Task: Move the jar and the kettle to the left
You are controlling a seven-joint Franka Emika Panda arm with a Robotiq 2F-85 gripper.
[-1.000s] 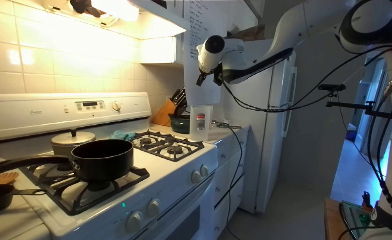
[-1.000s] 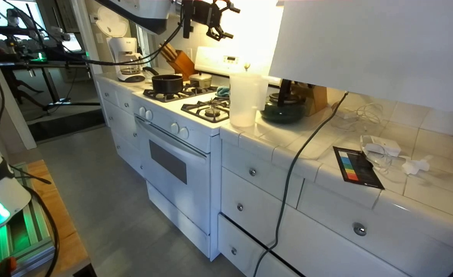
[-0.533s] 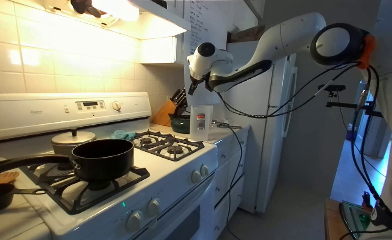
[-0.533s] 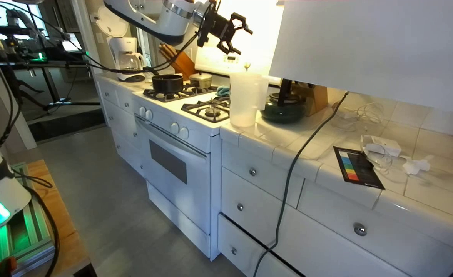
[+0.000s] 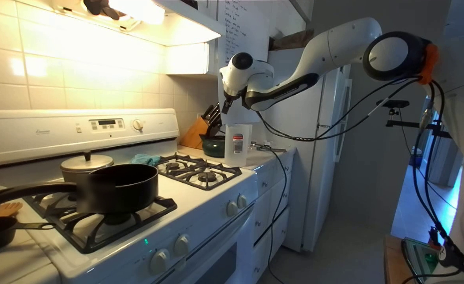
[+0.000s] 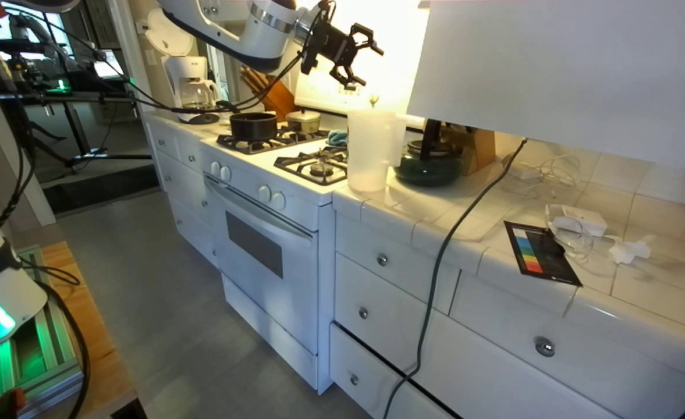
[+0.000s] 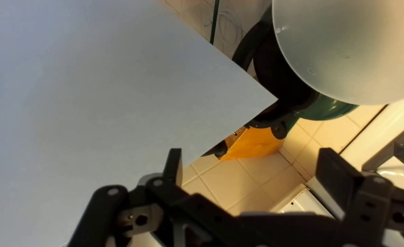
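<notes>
The jar (image 5: 237,149) is a tall, translucent whitish pitcher with a red-topped label, upright on the counter beside the stove. It also shows in an exterior view (image 6: 368,154) and large at the upper right of the wrist view (image 7: 346,51). The kettle (image 6: 429,171) is squat and dark green with a dark arched handle, just behind the jar. It also shows in an exterior view (image 5: 214,147); in the wrist view the jar and a white sheet partly cover the kettle (image 7: 325,109). My gripper (image 6: 372,67) is open and empty, above the jar and touching neither; its fingers (image 7: 251,164) stand wide apart.
A large white sheet (image 7: 119,85) hangs close beside the gripper. The wooden knife block (image 5: 194,134) stands behind the kettle. A black saucepan (image 6: 253,127) and a lidded pot (image 6: 304,121) stand on the stove's far burners. The range hood (image 5: 192,19) overhangs the stove.
My arm has come down and toward the stove; in the exterior views the gripper is lower than before, with only slight motion in the last half second. The jar and kettle have not moved.
</notes>
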